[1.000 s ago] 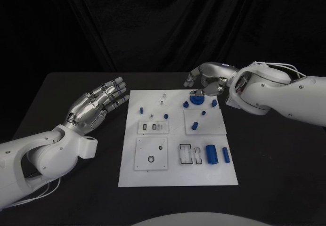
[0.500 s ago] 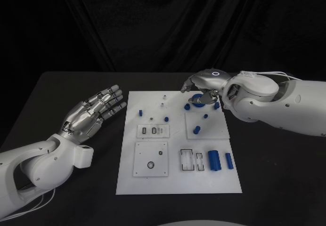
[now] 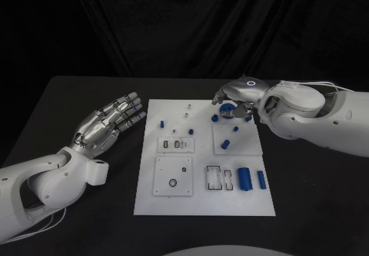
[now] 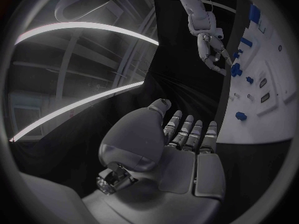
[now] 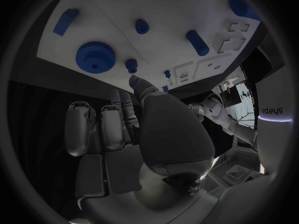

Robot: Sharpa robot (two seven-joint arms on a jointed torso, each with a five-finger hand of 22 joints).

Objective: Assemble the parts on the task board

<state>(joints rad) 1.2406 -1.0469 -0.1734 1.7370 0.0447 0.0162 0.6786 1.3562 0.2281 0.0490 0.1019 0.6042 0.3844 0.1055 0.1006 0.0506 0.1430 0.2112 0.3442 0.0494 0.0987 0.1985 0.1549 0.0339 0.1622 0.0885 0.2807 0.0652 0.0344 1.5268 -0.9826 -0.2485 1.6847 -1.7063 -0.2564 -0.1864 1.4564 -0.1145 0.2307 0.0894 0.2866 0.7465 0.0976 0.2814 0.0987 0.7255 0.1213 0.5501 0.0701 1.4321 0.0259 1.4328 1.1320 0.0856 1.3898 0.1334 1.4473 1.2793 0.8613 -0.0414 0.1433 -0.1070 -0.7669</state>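
Left hand (image 3: 107, 121) sits off the board's left edge, palm up, fingers spread, holding nothing. Task board (image 3: 203, 202) mid-table with blue parts on it; blue gear (image 3: 227, 109) at its far right corner. Right hand (image 3: 240, 98) hovers over the gear, fingers curled, gripping nothing.

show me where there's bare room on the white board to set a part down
Free: the board's near strip, below the square plate and two blue cylinders. Crowded: the far end, with small blue pegs and the gear under the right robot hand.
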